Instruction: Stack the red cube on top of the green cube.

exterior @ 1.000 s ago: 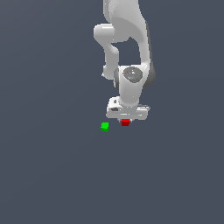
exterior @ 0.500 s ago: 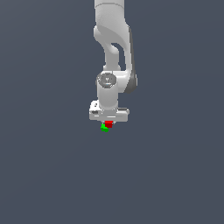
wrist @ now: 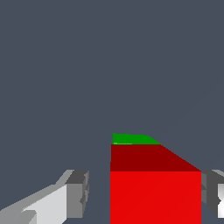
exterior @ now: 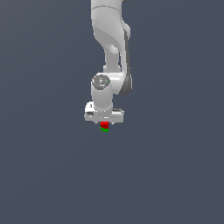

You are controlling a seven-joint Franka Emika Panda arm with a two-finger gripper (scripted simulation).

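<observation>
In the exterior view the red cube (exterior: 104, 125) sits directly on top of the green cube (exterior: 104, 130), just under my white gripper (exterior: 104, 121). In the wrist view the red cube (wrist: 155, 192) fills the space between my fingers, and only a thin strip of the green cube (wrist: 131, 139) shows beyond it. One finger (wrist: 76, 192) stands clearly apart from the red cube with a gap. The other finger (wrist: 211, 188) is right at the cube's side. The gripper (wrist: 145, 188) looks open around the red cube.
The arm (exterior: 111, 48) rises straight above the cubes. A plain dark grey floor (exterior: 175, 166) surrounds them, with no other objects in view.
The gripper carried the red cube toward the exterior view's left, from beside the green cube to above it, and the red cube now rests on the green one.
</observation>
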